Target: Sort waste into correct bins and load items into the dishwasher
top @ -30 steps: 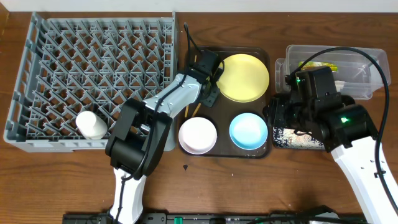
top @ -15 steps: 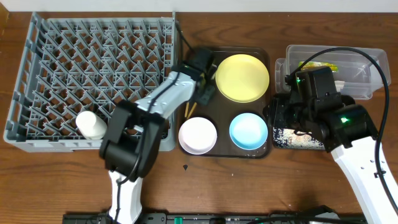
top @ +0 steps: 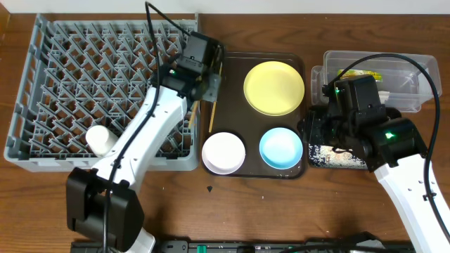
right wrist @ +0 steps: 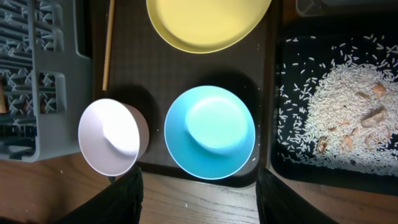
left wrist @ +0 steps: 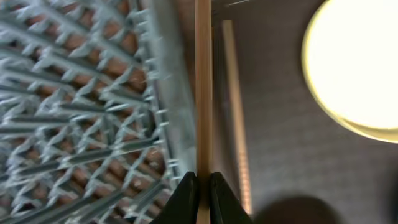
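Observation:
My left gripper (left wrist: 203,186) is shut on one wooden chopstick (left wrist: 203,93), held in the air beside the right wall of the grey dishwasher rack (top: 105,77). In the overhead view its lower end (top: 189,121) shows over that wall. The other chopstick (top: 209,117) lies on the brown tray (top: 235,105). The yellow plate (top: 274,88), pink bowl (top: 223,152) and blue bowl (top: 281,147) sit on that tray. A white cup (top: 102,139) lies in the rack. My right gripper (right wrist: 202,199) hangs open and empty in the air, to the right of the blue bowl (right wrist: 209,132) in the overhead view.
A black tray (top: 341,156) with rice scraps lies to the right of the brown tray. Behind it stands the clear tub (top: 408,67) with a green-and-yellow wrapper (top: 365,74) inside. The right arm's wrist (top: 355,105) hovers between the two.
The left gripper shut on a chopstick, lifted it off the brown tray and moved back and left toward the rack's wall. The right arm has stayed put.

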Robot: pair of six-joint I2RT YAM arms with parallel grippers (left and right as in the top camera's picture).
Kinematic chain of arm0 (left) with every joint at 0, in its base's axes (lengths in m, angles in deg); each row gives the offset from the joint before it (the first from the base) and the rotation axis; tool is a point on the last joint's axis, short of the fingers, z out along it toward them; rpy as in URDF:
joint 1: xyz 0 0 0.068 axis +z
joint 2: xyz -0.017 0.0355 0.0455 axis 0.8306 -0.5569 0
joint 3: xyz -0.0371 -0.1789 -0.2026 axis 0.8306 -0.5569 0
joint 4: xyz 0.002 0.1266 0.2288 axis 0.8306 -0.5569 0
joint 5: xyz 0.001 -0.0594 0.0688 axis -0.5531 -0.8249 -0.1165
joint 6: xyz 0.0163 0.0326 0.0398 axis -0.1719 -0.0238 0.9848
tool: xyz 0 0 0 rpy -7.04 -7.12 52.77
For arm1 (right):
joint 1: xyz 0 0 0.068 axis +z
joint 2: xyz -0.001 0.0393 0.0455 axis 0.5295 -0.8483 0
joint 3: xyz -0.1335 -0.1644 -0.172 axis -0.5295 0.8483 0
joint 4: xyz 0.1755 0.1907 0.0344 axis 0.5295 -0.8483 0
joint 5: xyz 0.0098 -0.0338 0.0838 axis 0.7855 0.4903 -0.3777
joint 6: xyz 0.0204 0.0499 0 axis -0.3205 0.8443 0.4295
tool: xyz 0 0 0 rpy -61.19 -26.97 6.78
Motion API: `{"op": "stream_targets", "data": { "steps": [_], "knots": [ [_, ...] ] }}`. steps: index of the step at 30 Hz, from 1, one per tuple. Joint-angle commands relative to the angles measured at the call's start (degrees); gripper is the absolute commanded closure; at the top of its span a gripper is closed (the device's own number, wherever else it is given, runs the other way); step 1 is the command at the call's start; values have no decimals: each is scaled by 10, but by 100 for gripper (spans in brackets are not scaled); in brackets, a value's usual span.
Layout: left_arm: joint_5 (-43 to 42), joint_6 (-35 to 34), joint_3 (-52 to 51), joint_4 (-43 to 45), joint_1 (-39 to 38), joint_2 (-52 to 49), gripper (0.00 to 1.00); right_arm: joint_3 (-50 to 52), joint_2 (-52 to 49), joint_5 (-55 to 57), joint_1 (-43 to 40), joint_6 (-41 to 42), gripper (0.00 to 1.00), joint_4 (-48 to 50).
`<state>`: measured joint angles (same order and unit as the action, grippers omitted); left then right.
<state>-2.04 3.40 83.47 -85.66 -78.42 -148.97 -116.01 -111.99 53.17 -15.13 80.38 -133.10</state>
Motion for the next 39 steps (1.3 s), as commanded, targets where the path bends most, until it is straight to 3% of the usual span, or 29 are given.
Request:
{"op": "stream_targets", "data": {
  "steps": [1,10,12,16,19,24,32,39],
  "knots": [
    [47,-16,-10,-4,32,-29,92,-2,5,-3,-3,8,44,-2],
    [17,-44,-10,-7,56,-85,90,-2,5,-3,-3,8,44,-1],
    [17,-44,-10,-8,56,-86,79,-2,5,-3,-3,8,44,-1],
    [15,-44,-7,-11,56,-75,76,-2,5,-3,-3,8,43,1],
    [-55,-44,-2,2,42,-30,76,-2,5,-3,-3,8,43,2],
    [-63,-30,-2,36,-8,-16,75,-2,5,-3,-3,8,41,3],
    [-29,-7,-2,87,-43,-112,73,-2,5,-3,-3,8,41,2],
    [-17,-7,-2,144,-42,-205,66,-2,5,-3,-3,8,40,3]
  ]
}}
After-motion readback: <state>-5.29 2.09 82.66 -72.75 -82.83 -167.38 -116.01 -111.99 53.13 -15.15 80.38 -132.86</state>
